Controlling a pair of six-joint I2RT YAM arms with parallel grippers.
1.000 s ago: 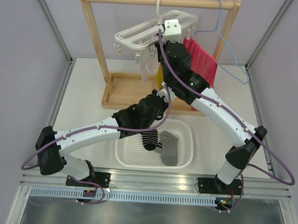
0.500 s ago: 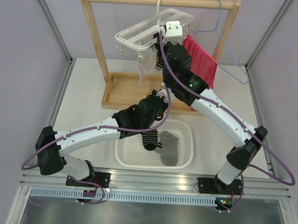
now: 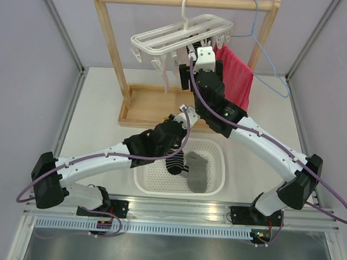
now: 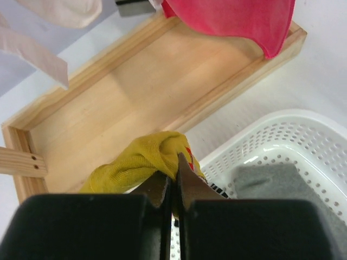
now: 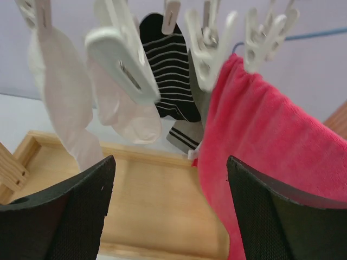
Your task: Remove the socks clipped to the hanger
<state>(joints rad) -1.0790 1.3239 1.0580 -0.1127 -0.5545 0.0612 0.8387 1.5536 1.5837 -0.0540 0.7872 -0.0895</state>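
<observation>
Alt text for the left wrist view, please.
The left gripper is shut on a yellow sock, near the rim of a white basket holding a grey sock. Behind lie a wooden tray and the hem of a red towel.

A wooden rack (image 3: 113,45) stands at the far edge of the white surface (image 3: 99,111), with its tray base (image 3: 141,102) of plain wood. A red towel (image 3: 237,78) hangs at its right side, beside a thin blue wire hanger (image 3: 270,65). A white perforated basket (image 3: 220,167) sits by the near edge.
</observation>
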